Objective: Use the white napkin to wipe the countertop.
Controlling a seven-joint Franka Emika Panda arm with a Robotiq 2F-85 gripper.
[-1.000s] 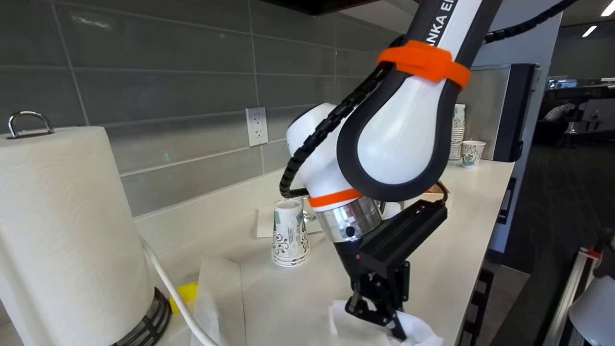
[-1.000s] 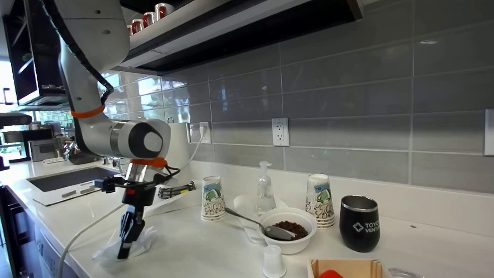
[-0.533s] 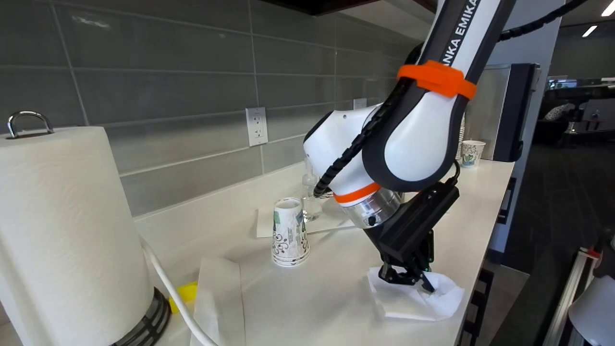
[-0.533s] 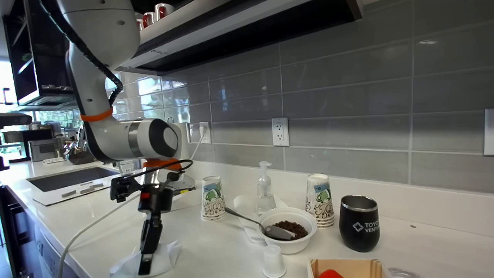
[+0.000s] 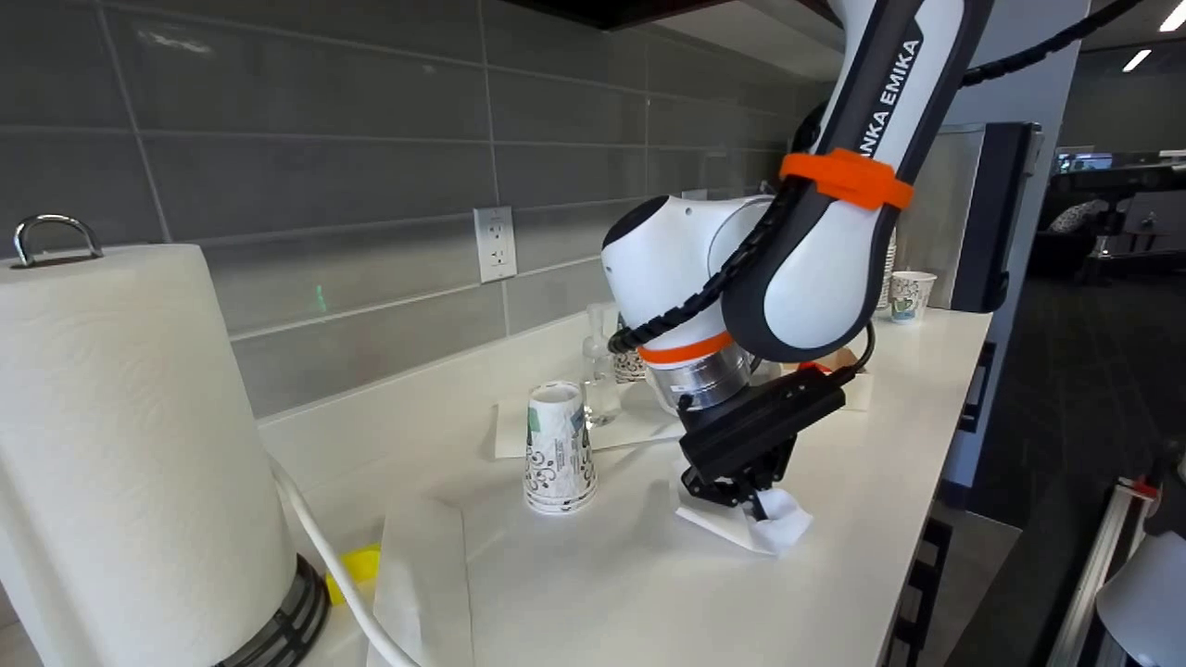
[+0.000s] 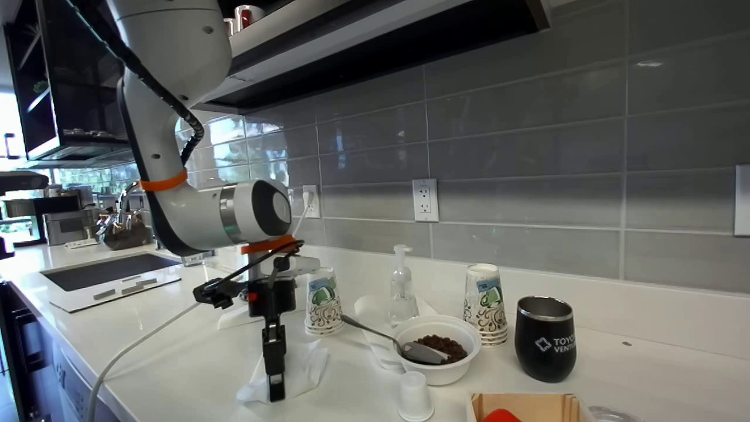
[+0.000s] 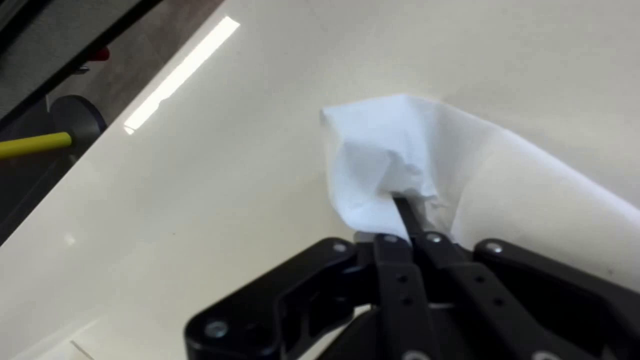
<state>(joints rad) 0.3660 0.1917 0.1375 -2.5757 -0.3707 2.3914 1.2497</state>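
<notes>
The white napkin is crumpled and lies on the off-white countertop. It also shows in an exterior view and in the wrist view, with one end bunched and the rest spread out flatter. My gripper points down, with its fingers together on the bunched part of the napkin. In the wrist view the fingertips are partly hidden in its folds. The gripper is low, with its tips at or near the countertop; exact contact cannot be told.
A cup stack stands near the gripper, toward the wall. A white bowl with a spoon, a soap dispenser, a small cup and a black tumbler stand further along. A paper-towel roll and white cable are nearby.
My gripper and the napkin have slid along the counter toward the bowl. They first went toward the front edge, then back toward the wall. The grip has stayed shut.
</notes>
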